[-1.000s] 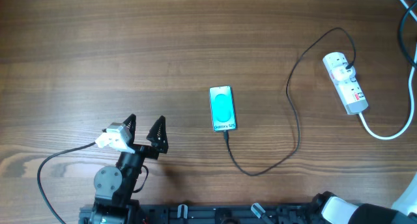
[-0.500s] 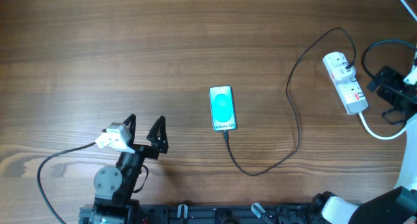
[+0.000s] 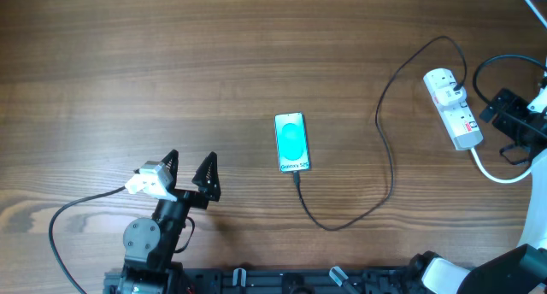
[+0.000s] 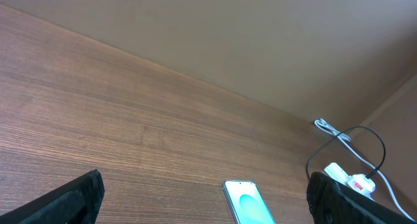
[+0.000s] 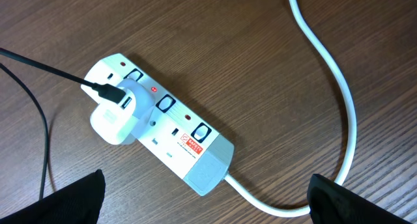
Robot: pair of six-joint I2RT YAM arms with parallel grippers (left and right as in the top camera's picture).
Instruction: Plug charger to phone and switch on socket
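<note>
The phone point(image 3: 291, 143) lies flat mid-table with its teal screen lit; it also shows low in the left wrist view as the phone point(image 4: 247, 203). The charger point(image 3: 386, 170), a thin black cable, runs from the phone's near edge in a loop to a white adapter point(image 5: 117, 122) plugged into the socket point(image 3: 453, 108). I cannot tell whether its tip is seated in the phone. My right gripper point(image 3: 506, 127) hovers open just right of the socket point(image 5: 171, 123), touching nothing. My left gripper point(image 3: 190, 170) stands open and empty, left of the phone.
The socket's thick white cord point(image 5: 335, 100) curves off along the table's right side under my right arm. A black cable point(image 3: 85, 200) trails from my left wrist. The arm bases sit along the front edge point(image 3: 256, 281).
My right arm has come into the overhead view from the right edge and now hangs beside the socket. Phone, charger and left arm have not moved.
</note>
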